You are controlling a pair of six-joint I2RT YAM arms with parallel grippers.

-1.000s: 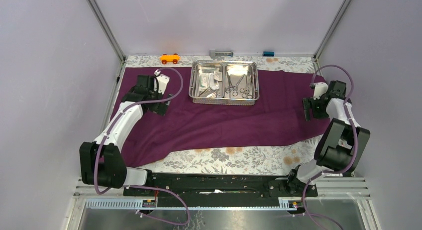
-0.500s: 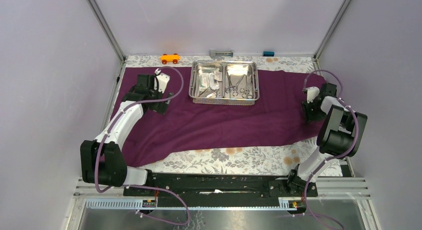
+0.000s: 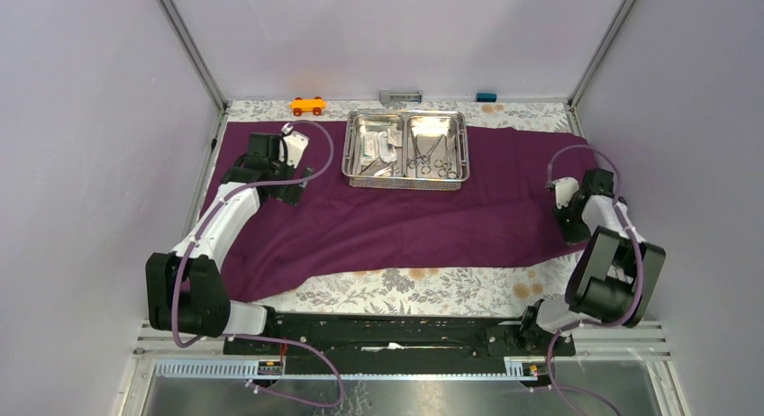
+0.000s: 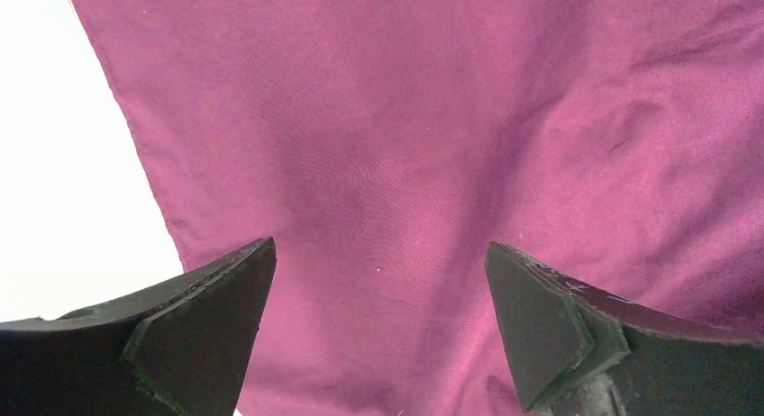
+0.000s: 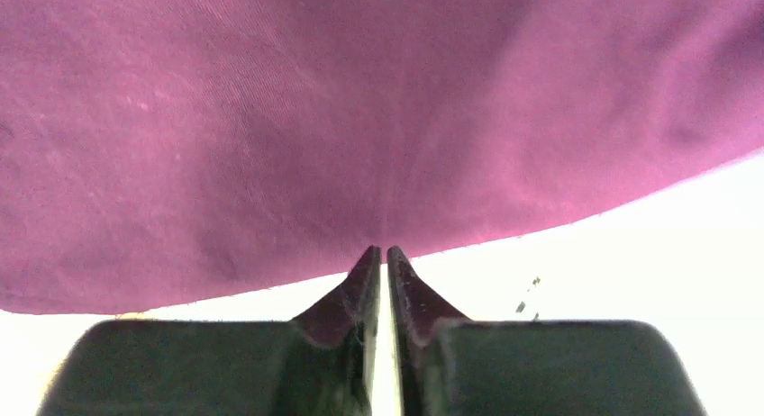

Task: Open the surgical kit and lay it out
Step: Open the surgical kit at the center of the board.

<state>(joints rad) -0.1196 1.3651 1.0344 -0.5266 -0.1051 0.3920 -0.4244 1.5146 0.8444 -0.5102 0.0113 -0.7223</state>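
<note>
The dark purple cloth wrap [image 3: 405, 218] lies spread across the table. On its far edge stands the steel two-compartment tray [image 3: 405, 181], with packets [image 3: 378, 146] in the left half and ring-handled forceps [image 3: 434, 160] in the right. My left gripper [image 3: 290, 195] hovers open over the cloth's [image 4: 405, 119] left part, near its edge, fingertips wide apart around my left gripper's gap [image 4: 380, 245]. At the cloth's right edge, my right gripper [image 3: 568, 227] is shut, its tips [image 5: 386, 248] pinching the cloth's [image 5: 315, 119] hem, where a crease runs to them.
An orange toy car [image 3: 307, 104], a small grey block [image 3: 401, 96] and a blue block [image 3: 486, 96] sit along the back wall. Flowered table covering [image 3: 423, 285] shows in front of the cloth. Enclosure walls stand close on both sides.
My right gripper has moved toward the near side along the cloth's right edge and closed from open to shut. The left arm has not moved.
</note>
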